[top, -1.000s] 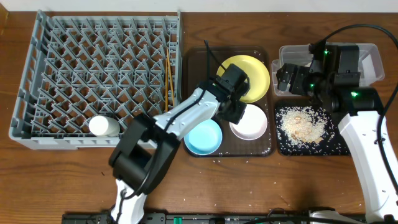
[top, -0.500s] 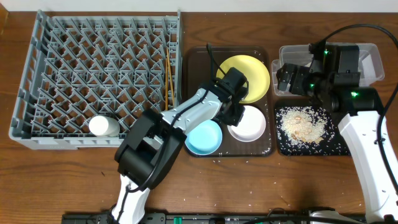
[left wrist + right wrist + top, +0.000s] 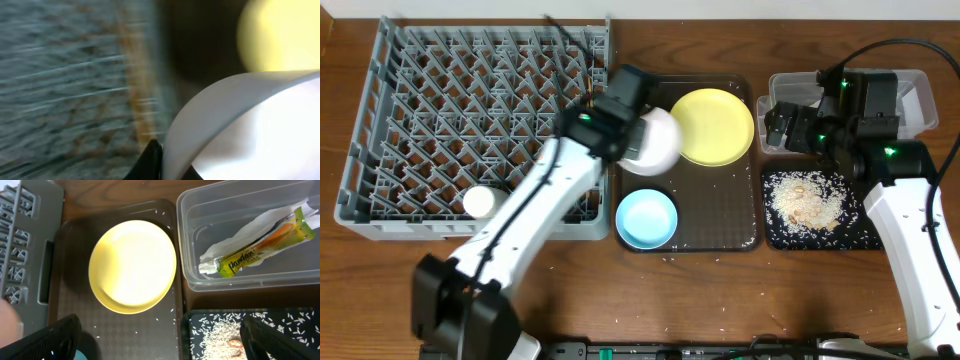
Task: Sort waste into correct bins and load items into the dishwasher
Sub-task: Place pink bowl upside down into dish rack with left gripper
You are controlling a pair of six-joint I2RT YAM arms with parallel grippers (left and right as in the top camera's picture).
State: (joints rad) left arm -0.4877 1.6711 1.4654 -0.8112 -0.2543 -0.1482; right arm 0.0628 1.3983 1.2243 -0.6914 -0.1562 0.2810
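Dish rack point(image 3: 470, 110): small white cup point(image 3: 485, 202) at middle of near edge. Left end effector point(image 3: 632, 122) clenched on white bowl point(image 3: 655, 140), now lifted off brown tray point(image 3: 720, 215) to the rack's right edge; racking likely next. Blue bowl point(image 3: 647, 218) and yellow plate point(image 3: 715, 125) remain. Right end effector point(image 3: 782, 125) released, idle.

We see the left wrist view smeared: the dish rack point(image 3: 60, 75) is grey streaks, the chopsticks point(image 3: 135, 85) an orange-brown blur, the yellow plate point(image 3: 280, 35) a glow cut by the top and right edges. The white bowl point(image 3: 250, 130) runs off the bottom and right, and of the left claw point(image 3: 169, 169) only one dark finger point(image 3: 147, 167) shows clearly, at the bottom edge. From overhead that claw is visible at the end of the left arm point(image 3: 550, 190). In the right wrist view, of the right claw point(image 3: 160, 332) we get only fingers point(image 3: 50, 340) as dark blurs cropped at the lower corners; clear tub point(image 3: 186, 245), black tray point(image 3: 200, 330) and blue bowl point(image 3: 80, 357) are cropped too.
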